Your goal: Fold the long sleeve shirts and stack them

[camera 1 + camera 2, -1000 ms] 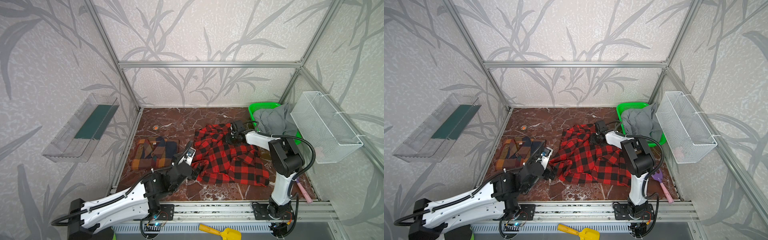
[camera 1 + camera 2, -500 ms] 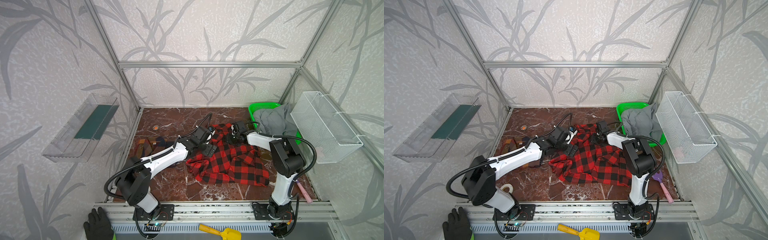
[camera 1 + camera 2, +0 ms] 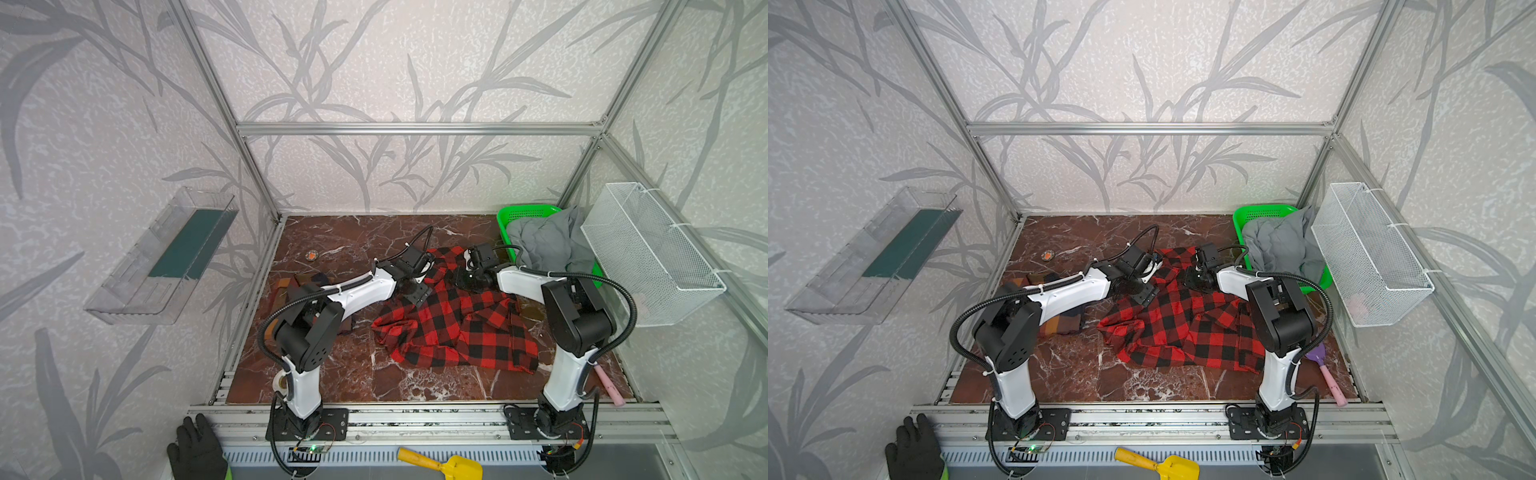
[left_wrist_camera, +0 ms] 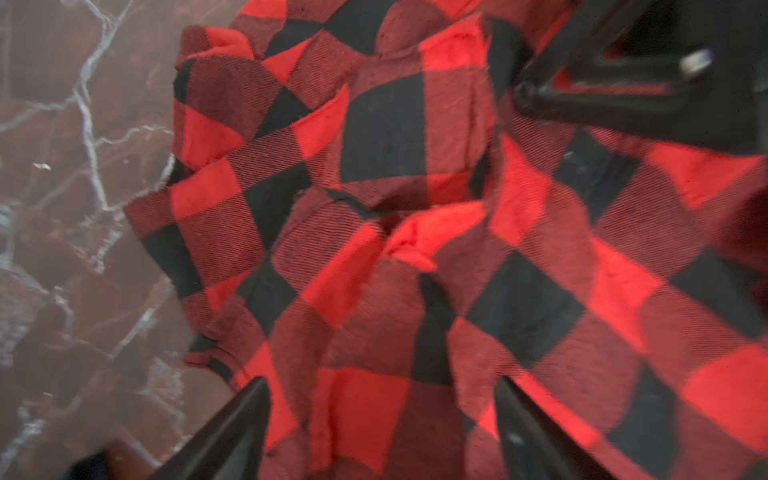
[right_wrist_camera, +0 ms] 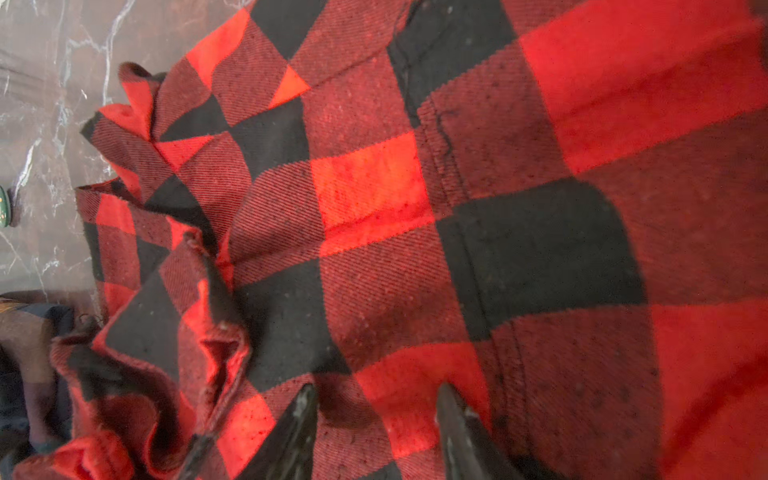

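Note:
The red-and-black check shirt (image 3: 453, 328) (image 3: 1183, 328) lies crumpled and spread in the middle of the marble table (image 3: 353, 374). The brown, orange and navy plaid shirt (image 3: 286, 286) (image 3: 1059, 326) lies to its left, mostly hidden under my left arm. My left gripper (image 3: 415, 291) (image 4: 380, 399) is open over the red shirt's far left edge, with cloth beneath its spread fingers (image 4: 249, 415). My right gripper (image 3: 465, 278) (image 5: 378, 411) rests on the shirt's far edge. Its jaws stand apart, with flat cloth between the fingertips (image 5: 305, 411).
A green basket (image 3: 523, 214) holding grey cloth stands at the back right, beside a white wire basket (image 3: 648, 257) on the right wall. A clear shelf (image 3: 166, 257) hangs on the left wall. A tape roll (image 3: 280, 380), a pink-handled tool (image 3: 606, 384) and a small orange thing (image 3: 311, 254) lie on the table.
My left arm has swung from low at the table's front up to the red shirt's far left edge, and its jaws have narrowed a little. A black glove now shows at the front. My right arm stayed put.

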